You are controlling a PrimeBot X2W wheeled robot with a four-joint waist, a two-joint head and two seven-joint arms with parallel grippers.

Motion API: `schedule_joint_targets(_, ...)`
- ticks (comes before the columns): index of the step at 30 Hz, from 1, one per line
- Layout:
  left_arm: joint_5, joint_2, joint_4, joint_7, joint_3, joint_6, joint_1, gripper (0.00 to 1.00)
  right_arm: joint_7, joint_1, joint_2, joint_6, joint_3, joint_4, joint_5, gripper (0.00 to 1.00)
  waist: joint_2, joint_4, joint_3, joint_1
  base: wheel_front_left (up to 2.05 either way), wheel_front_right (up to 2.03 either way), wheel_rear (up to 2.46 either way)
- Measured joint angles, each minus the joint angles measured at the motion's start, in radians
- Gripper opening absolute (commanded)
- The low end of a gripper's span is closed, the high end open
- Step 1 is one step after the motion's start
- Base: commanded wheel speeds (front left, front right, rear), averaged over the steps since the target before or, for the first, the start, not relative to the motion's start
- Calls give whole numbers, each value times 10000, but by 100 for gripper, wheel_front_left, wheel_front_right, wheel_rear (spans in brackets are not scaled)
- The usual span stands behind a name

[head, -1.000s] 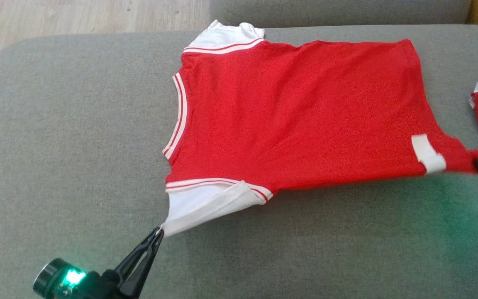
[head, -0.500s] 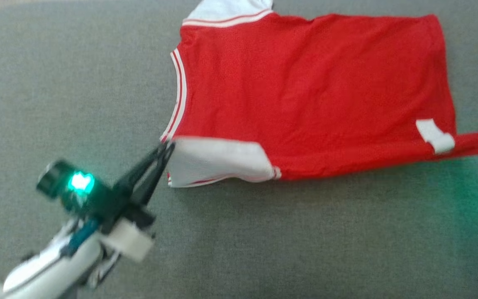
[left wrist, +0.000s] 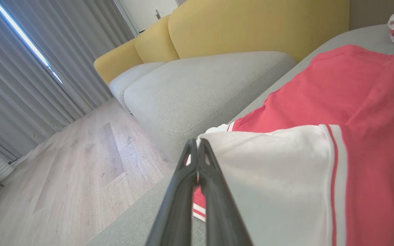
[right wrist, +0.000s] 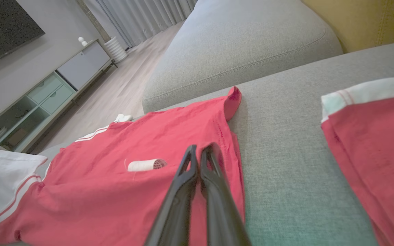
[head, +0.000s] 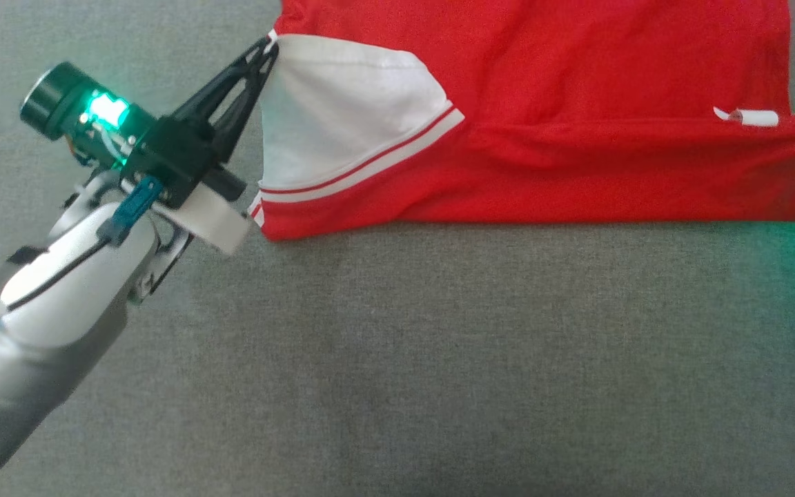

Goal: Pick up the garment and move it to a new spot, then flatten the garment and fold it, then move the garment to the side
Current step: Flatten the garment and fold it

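Note:
The garment (head: 577,69) is a red T-shirt with white sleeves and red-and-white striped trim. It lies on the grey sofa cushion (head: 439,359), with its near edge doubled back over its body. My left gripper (head: 268,52) is shut on the tip of the white sleeve (head: 342,110), which is turned over onto the red cloth. In the left wrist view that gripper (left wrist: 197,145) pinches the sleeve's corner. My right gripper (right wrist: 201,150) is shut on the red hem corner, which is pulled taut beside the curled white label (right wrist: 145,165).
A second red garment with white trim (right wrist: 371,136) lies on the cushion to the right of the hem. Another grey cushion (left wrist: 210,85) and a yellow sofa back (left wrist: 251,24) lie beyond. Wooden floor (left wrist: 80,164) drops away past the cushion's left edge.
Both grippers carried the garment's near edge away from me, turning the white sleeve and lower strip over onto the body. The head camera has tilted down and the picture has shifted.

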Motion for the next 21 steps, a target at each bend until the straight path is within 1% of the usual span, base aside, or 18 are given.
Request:
schedule_joint_targets(1, 0, -100, 222, 15, -15, -38, -119, 0, 4, -165, 4, 0, 119, 82, 0, 0, 0, -10, 60, 0, 0, 0, 0)
schedule_joint_targets(2, -10, -205, 447, 29, -17, -107, -194, 0, 4, -315, 15, 0, 238, 174, -2, 7, 0, -25, 105, 0, 0, 0, 0)
schedule_joint_targets(3, -10, -305, 669, 40, -38, -178, -218, 0, 4, -457, 42, 0, 349, 265, -2, 24, 0, -46, 129, 0, 0, 0, 0)
schedule_joint_targets(4, -10, -397, 890, 33, -67, -203, -212, 11, 2, -587, 82, 0, 451, 374, -8, 63, 0, -69, 141, -1, 0, 0, 0)
schedule_joint_targets(5, -13, -495, 1095, -36, -61, -188, -192, 35, -2, -699, 155, 0, 506, 510, -44, 100, 0, -90, 137, -1, 0, 0, 0)
schedule_joint_targets(6, -65, -591, 1285, -113, -44, -100, -164, 100, -12, -777, 232, 0, 537, 648, -98, 100, 0, -107, 109, -1, 0, 0, 0)
schedule_joint_targets(8, -280, -782, 1570, -295, 142, 234, -3, 100, -31, -876, 370, 0, 583, 863, -211, 100, 0, -133, 1, -2, 0, 0, 0)
schedule_joint_targets(9, -449, -880, 1647, -351, 322, 468, 165, 100, -54, -878, 426, 0, 594, 918, -307, 100, 0, -149, -73, -3, 0, 0, 0)
schedule_joint_targets(12, -1198, -1212, 1707, -477, 819, 1120, 1107, 100, -115, -842, 591, 0, 527, 1060, -554, 100, 0, -200, -333, -4, 0, 0, 0)
schedule_joint_targets(14, -1985, -1603, 1695, -516, 1191, 1436, 2078, 100, -117, -742, 840, 0, 90, 1093, -600, 100, 0, -226, -530, -4, 0, 0, 0)
schedule_joint_targets(16, -2548, -1958, 1718, -545, 1325, 1797, 3090, 100, -134, -484, 1083, 0, -278, 1085, -725, 100, 0, -242, -732, -4, 0, 0, 0)
schedule_joint_targets(18, -2915, -2220, 1818, -545, 1384, 2006, 3922, 100, -142, -30, 1333, 0, -516, 1058, -855, 100, 0, -245, -927, -5, 0, 0, 0)
schedule_joint_targets(21, -3319, -2508, 2069, -533, 1463, 2188, 4573, 100, -142, 639, 1732, 0, -709, 1032, -1066, 100, 0, -248, -1165, -6, 0, 0, 0)
